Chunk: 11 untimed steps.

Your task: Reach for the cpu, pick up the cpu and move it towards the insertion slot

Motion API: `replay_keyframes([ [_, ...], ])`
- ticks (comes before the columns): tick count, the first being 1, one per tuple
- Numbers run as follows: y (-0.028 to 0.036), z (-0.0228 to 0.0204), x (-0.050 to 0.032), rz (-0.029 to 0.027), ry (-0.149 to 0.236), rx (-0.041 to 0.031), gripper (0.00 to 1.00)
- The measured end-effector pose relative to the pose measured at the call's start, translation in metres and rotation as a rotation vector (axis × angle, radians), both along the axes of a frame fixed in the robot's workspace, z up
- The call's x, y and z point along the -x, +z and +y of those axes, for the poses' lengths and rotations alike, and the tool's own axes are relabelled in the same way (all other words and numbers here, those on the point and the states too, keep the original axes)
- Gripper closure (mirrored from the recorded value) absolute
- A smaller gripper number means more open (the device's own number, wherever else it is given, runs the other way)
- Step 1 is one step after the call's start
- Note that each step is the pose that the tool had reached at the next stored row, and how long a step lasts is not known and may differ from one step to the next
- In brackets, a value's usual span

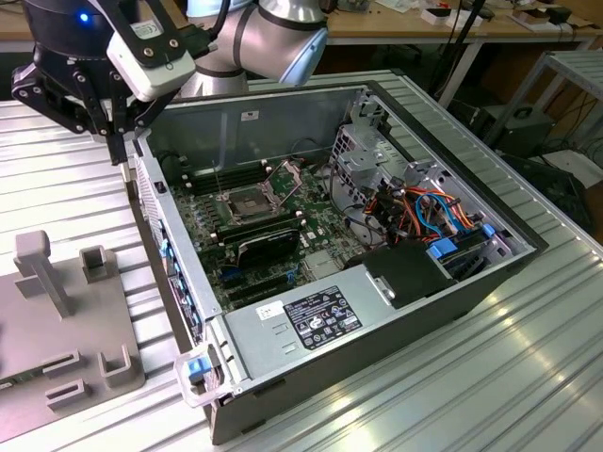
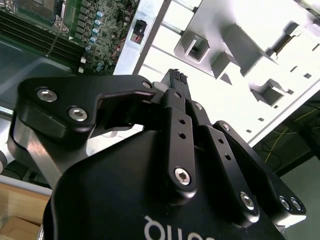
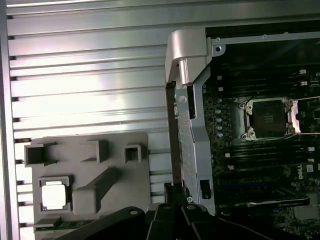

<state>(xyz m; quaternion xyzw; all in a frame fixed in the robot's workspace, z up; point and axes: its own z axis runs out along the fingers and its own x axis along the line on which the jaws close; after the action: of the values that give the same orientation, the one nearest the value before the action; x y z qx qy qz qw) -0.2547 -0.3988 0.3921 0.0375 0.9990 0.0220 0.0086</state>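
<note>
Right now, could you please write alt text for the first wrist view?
A silvery square cpu rests in a recess of a grey fixture on a ribbed metal table, beside an open computer case whose silver-framed insertion slot shows a dark centre.

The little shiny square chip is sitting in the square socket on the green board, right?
No. In the first wrist view the small silvery square chip lies in a pocket of the grey plastic tray, and the square metal-framed socket is empty, its dark centre bare.
</note>
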Motion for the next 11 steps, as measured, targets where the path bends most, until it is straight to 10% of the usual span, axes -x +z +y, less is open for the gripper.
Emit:
replay_keyframes([
  [11,-0.0001,0.0000,0.0108,0.0003,0.000,0.0000,0.89],
])
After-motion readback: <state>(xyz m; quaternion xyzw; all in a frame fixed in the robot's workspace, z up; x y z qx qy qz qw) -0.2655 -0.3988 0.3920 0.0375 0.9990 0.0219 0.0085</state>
